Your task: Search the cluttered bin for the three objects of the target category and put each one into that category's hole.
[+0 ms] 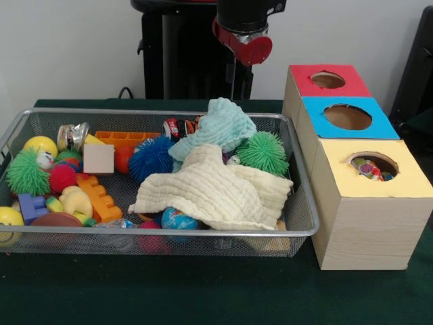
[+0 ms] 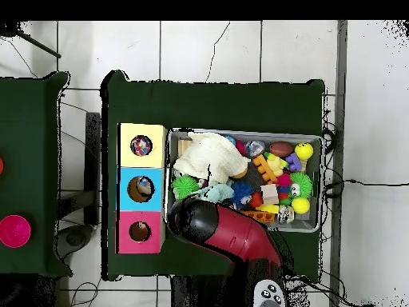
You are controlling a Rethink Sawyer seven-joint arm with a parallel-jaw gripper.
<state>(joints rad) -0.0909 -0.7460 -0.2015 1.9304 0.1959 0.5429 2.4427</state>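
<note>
From the front, you see a green-clothed desk [image 1: 203, 298]. At left sits the wire-mesh bin [image 1: 308, 223], shallow and silver with a rounded rim, crowded with toys: a spiky green ball [image 1: 27, 172], a glossy yellow ball [image 1: 40, 145], orange plastic bricks [image 1: 98, 198], a pale wooden cube [image 1: 99, 159], a bristly blue ball [image 1: 151, 158]. Across the middle lies a cream waffle-textured cloth [image 1: 210, 193], soft and rumpled, with a fluffy pale blue cloth [image 1: 220, 128] behind it. No dotted cloth shows in the bin from either view; any that remain would be buried.

Above, the red and black arm [image 1: 245, 34] hangs over the bin's far edge. Its pincer is hidden, so you cannot tell whether it is wide, narrow or holding anything.

At right stand three pale wooden boxes, topped red [image 1: 298, 81], blue [image 1: 314, 115] and yellow [image 1: 406, 183]. Inside the yellow box's round hole [image 1: 373, 165], multicoloured spotted fabric shows, so at least one target seems delivered. How many remain, you cannot judge.
</note>
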